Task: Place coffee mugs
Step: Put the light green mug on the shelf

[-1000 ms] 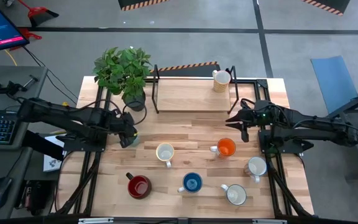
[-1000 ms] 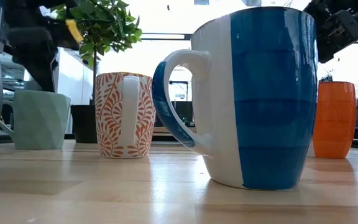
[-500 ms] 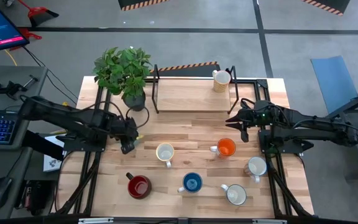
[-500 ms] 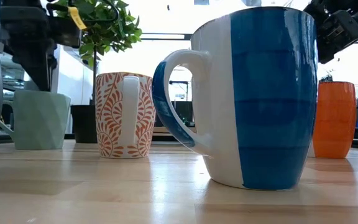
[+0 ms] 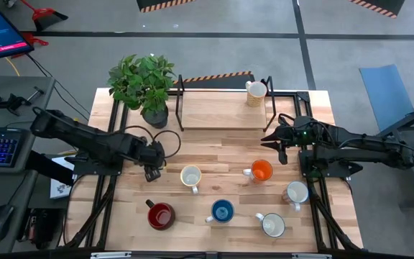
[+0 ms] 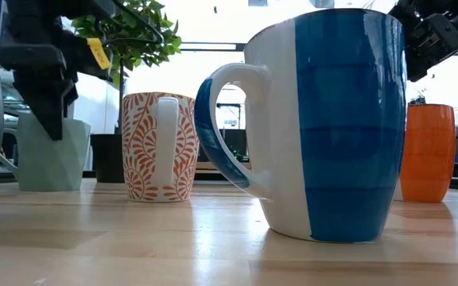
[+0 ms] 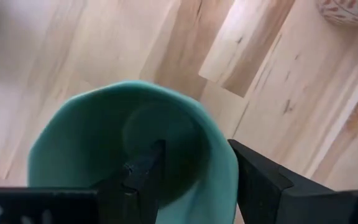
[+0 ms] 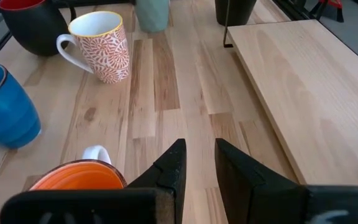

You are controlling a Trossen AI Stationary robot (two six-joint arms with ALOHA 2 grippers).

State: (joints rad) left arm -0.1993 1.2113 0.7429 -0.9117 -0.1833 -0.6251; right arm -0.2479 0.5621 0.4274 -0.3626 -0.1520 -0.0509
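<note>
Eight coffee mugs on the table (image 5: 214, 147) right now. Closest to the front edge there's a row of the red mug (image 5: 159, 215), blue mug (image 5: 222, 211) and a white mug (image 5: 273, 225), with clear gaps between them. Next row back is the patterned mug (image 5: 190, 176), orange mug (image 5: 262, 170) and a greyish mug (image 5: 296, 192) near the right edge.

My left gripper (image 5: 153, 167) is down on the teal mug (image 7: 104, 124), which is standing on the wood near the left side. The fingers are spread, one inside the cup and one outside its wall. My right gripper (image 5: 282, 152) hangs just behind the orange mug, fingers a little apart and holding nothing.

Behind that there's a wide strip of bare wood. At the back are the plant pot (image 5: 155, 115) and the raised board (image 5: 221, 111), mostly bare, with a cream mug (image 5: 256, 92) at its far right corner.
</note>
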